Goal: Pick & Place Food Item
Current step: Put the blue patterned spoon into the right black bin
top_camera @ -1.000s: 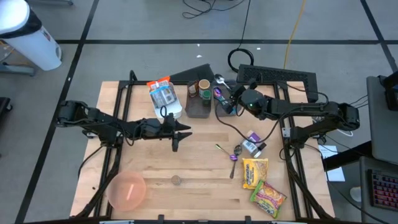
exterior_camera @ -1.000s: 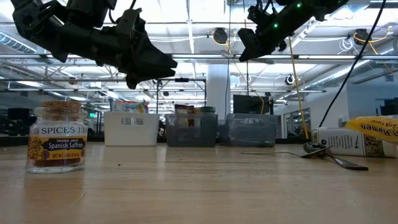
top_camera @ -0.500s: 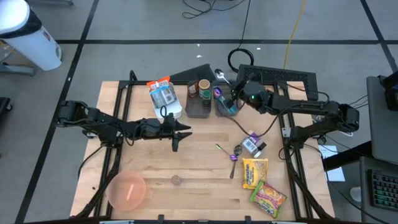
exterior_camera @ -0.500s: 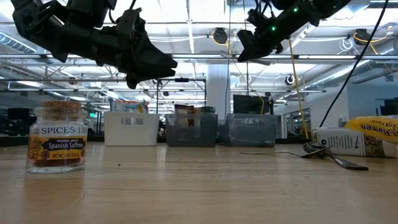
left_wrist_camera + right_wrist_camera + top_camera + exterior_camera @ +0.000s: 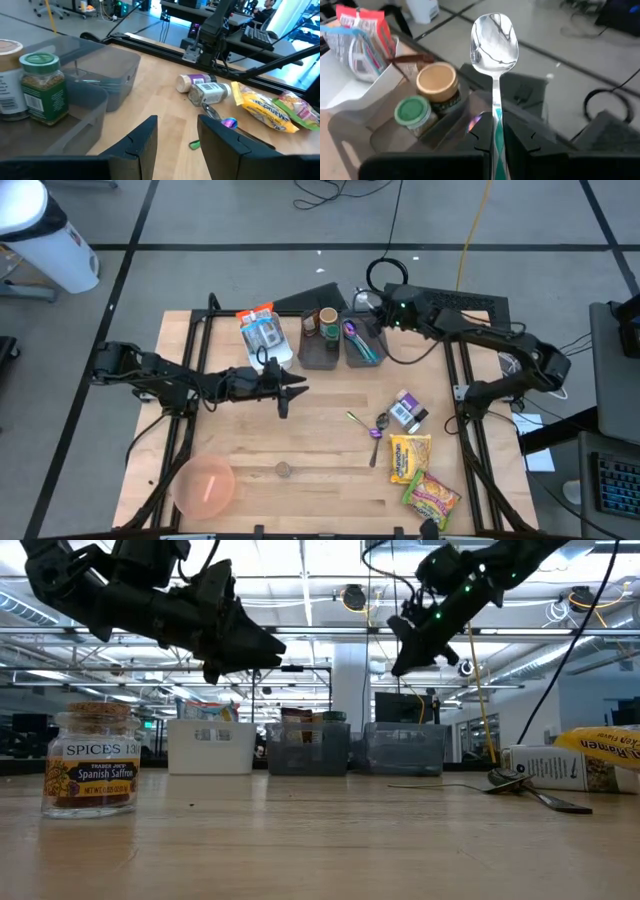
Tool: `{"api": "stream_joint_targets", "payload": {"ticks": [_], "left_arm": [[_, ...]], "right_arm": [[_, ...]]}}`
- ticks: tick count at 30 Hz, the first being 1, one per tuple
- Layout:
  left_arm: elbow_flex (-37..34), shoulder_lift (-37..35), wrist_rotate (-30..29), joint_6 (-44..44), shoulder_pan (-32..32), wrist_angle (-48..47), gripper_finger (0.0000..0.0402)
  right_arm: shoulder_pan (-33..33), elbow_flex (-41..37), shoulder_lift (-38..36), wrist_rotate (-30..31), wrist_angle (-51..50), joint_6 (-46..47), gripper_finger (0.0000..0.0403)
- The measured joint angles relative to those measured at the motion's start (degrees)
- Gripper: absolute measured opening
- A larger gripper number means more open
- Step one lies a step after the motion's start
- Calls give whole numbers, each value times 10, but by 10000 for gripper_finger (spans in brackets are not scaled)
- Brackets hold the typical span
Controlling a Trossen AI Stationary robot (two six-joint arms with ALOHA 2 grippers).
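Shiny metal catches my eye first: my right gripper is pinched tight on a spoon with a green handle, and the round end points up. In the high view that gripper is up in the air at the far edge of the table, over the grey bins. One bin holds a jar with a green lid and a can with a tan lid. A white bin with packets sits beside them.

My left gripper hangs over the middle of the table. Its jaws are partly open and I see nothing between them.

Yellow and green noodle packets lie near the right front corner. Two small bottles and more spoons lie just beside them. A pink bowl sits by the left front corner. A little spice jar stands between the middle and the front edge.
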Motion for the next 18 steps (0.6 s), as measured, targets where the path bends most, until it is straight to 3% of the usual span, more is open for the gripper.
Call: {"api": "stream_joint_targets", "payload": {"ticks": [18], "left_arm": [[0,0,1,-2,4,-4,147]], "right_arm": [[-4,23,132,-24,-18,36,13]]}}
